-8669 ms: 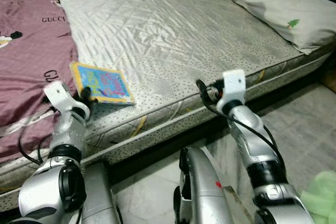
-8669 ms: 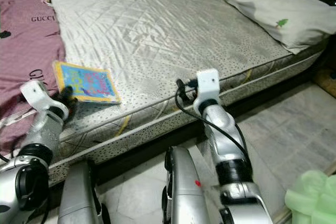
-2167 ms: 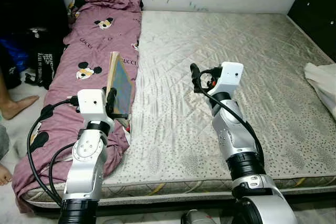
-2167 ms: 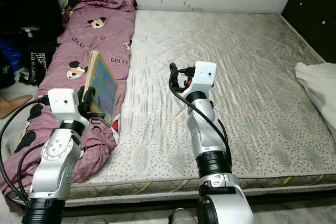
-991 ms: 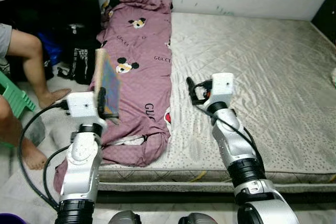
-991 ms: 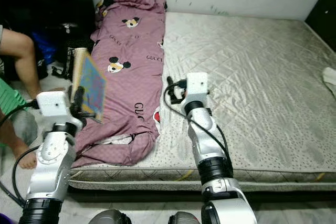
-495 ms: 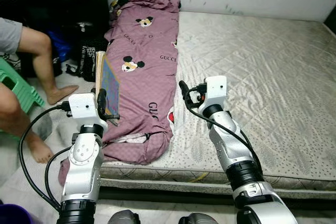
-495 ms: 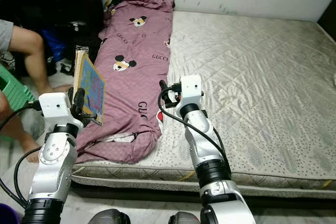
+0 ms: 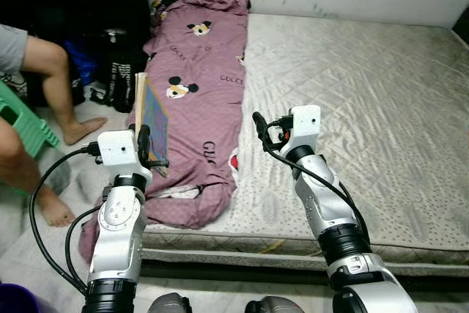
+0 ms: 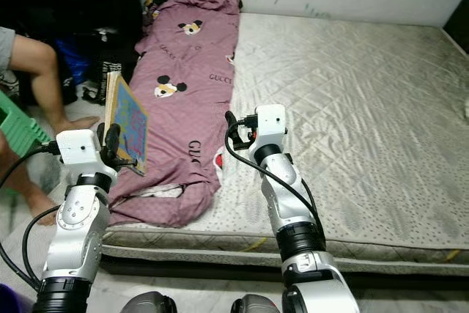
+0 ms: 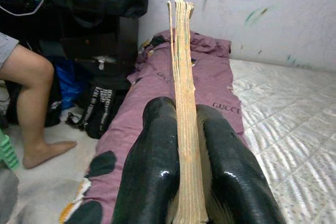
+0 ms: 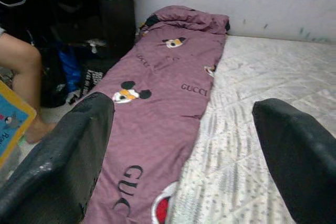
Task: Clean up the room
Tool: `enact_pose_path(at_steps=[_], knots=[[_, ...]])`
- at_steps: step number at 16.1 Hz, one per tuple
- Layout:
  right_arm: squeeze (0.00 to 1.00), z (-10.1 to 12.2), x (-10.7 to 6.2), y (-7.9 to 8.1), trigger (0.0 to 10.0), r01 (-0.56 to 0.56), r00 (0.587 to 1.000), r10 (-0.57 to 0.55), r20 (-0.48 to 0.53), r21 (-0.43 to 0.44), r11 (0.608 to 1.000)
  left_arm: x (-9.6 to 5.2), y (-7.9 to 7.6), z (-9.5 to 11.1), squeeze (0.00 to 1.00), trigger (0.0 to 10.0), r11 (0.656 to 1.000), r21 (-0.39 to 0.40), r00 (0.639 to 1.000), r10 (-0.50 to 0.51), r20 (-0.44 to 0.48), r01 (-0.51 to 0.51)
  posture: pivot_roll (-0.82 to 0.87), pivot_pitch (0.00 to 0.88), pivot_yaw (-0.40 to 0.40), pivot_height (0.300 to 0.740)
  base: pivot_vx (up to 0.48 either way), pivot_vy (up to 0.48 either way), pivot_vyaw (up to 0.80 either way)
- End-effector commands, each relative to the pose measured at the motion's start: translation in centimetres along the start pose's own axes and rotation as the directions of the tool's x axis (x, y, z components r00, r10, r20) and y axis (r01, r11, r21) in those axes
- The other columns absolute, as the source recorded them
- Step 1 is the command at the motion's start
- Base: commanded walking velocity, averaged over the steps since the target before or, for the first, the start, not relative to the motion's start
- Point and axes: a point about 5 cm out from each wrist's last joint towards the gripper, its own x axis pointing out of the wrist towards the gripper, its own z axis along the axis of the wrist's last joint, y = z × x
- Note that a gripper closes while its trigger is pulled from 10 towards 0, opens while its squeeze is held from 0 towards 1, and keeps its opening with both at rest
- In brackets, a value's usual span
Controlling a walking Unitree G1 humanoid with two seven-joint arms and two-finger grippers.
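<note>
Picture book [image 9: 152, 121]: thin, blue-and-yellow cover, held upright on edge, clamped in the left gripper [image 11: 181, 182] above the purple Mickey-print blanket [image 9: 198, 100] at the mattress [image 9: 366, 108] edge. Right gripper [image 12: 181, 150]: fingers spread, holding nothing, over the mattress. Person's legs [image 9: 44, 71] beside the bed.

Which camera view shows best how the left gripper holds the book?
The left wrist view: the book stands edge-on, pinched between the two black fingers of the left gripper. Both eye views show the book's blue cover upright above that gripper, over the bed's edge, but the grip less clearly. The right wrist view catches one corner.
</note>
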Motion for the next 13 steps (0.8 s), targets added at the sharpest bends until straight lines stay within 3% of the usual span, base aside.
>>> enact_pose_path(at_steps=[1, 13], knots=[[0.0, 0.53, 0.2, 0.09, 10.0, -0.009, 1.0, 0.01, 0.018, -0.011, 1.0, 0.27, -0.11, 0.59, 0.0, 10.0, 1.0, -0.001, 1.0, -0.003, 0.025, 0.003, -0.05, 0.0, -0.033, 0.74, 0.0, -0.281, 0.48], [0.0, 0.36, 0.18, 0.18, 10.0, -0.009, 1.0, 0.009, 0.009, -0.017, 1.0, 0.33, -0.23, 0.55, 0.0, 10.0, 1.0, -0.01, 1.0, 0.0, 0.023, 0.0, -0.05, 0.0, -0.035, 0.74, 0.0, -0.279, 0.0]])
